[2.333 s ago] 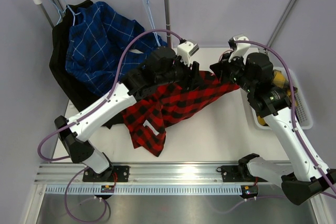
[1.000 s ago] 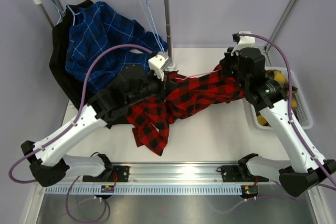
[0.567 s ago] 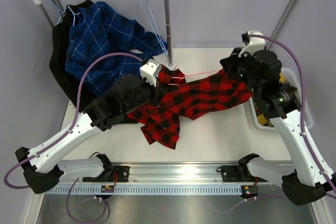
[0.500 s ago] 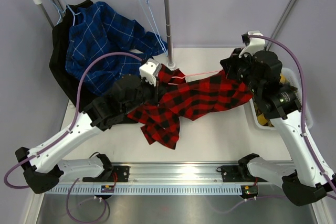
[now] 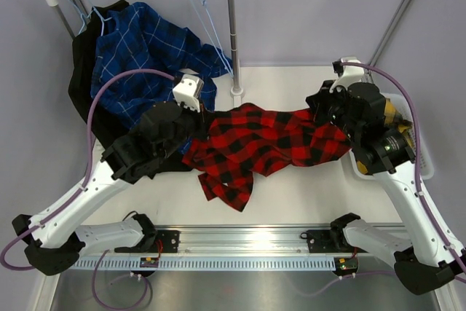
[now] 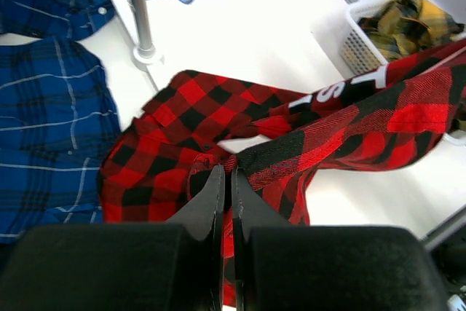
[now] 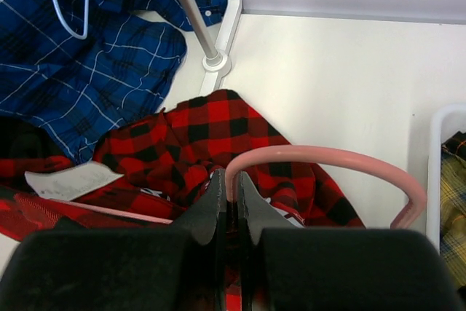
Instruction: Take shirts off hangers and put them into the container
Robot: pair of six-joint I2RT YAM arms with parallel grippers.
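One pink hanger (image 7: 328, 155) sits pinched in my right gripper (image 7: 228, 177), red shirt (image 7: 204, 132) below; my left gripper (image 6: 224, 174) pinches the shirt.

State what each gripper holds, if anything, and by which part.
The right gripper is shut on the pink hanger, pinching the wire at one end of its curved section. The left gripper is shut on a fold of the red-and-black plaid shirt.

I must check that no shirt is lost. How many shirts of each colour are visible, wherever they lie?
Red-and-black plaid shirt: 1
Blue checked shirt: 1
Plain black shirt: 1
Yellow-and-black plaid shirt: 1
Total: 4
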